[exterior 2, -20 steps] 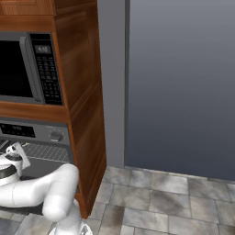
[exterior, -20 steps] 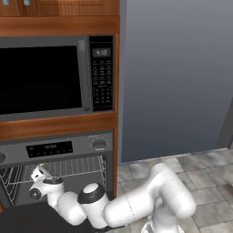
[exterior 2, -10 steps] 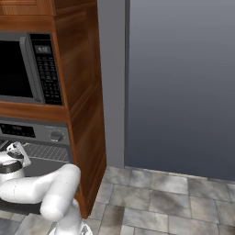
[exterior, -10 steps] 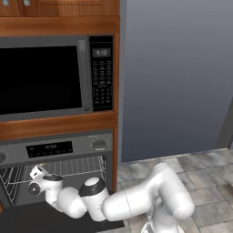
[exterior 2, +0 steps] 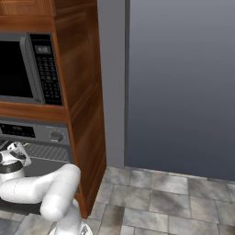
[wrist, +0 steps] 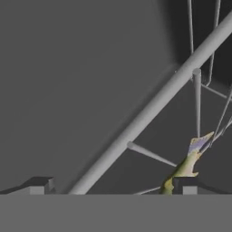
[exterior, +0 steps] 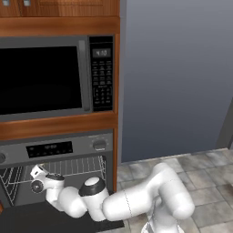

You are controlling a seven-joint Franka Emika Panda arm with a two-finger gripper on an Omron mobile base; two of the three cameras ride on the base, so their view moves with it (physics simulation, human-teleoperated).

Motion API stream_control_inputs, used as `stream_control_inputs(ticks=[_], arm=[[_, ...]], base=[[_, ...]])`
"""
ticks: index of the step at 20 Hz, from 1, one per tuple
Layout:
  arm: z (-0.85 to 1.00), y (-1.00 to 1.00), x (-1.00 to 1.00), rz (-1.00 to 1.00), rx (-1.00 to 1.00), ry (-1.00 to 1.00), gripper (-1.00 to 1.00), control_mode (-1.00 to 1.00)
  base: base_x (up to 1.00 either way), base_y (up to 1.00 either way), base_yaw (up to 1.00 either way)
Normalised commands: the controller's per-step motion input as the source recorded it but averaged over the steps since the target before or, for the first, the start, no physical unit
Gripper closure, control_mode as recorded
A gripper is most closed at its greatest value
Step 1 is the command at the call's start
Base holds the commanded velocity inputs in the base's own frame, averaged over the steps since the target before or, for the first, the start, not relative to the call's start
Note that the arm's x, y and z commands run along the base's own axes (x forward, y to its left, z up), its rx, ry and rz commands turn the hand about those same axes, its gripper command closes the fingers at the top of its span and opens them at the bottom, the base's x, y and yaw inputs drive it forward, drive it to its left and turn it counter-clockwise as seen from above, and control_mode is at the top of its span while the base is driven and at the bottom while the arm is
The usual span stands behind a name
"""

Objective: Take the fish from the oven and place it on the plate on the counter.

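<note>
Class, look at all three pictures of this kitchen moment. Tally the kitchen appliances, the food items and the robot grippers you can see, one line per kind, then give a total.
Appliances: 2, the microwave and the oven below it
Food items: 1, the fish on the oven rack
Grippers: 1, the gripper, open beside the fish
Total: 4

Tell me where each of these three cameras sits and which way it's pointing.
Left base view: behind the arm's left, facing the microwave and open oven; the arm reaches in from lower right.
Right base view: behind its right, facing the cabinet side and grey wall; the arm enters lower left.
Hand view: on the hand inside the oven, looking along the open gripper at the wire rack and fish.
Both base views share microwave, oven and arm.
</note>
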Motion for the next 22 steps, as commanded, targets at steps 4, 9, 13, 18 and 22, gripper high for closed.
stream_control_inputs(ticks=[4,9,13,18,22], arm=[[-0.70,0.29,0.00,0.00,-0.07,-0.11,-1.00,-1.00],[-0.71,0.33,0.00,0.00,-0.07,-0.15,-1.00,-1.00],[-0.81,0.35,0.00,0.00,-0.06,-0.27,-1.00,-1.00],[-0.70,0.46,0.00,0.00,-0.04,-0.21,-1.00,-1.00],[-0.54,0.59,0.00,0.00,-0.01,-0.17,-1.00,-1.00]], base=[[0.00,0.00,0.00],[0.00,0.00,0.00],[0.00,0.00,0.00],[0.00,0.00,0.00],[0.00,0.00,0.00]])
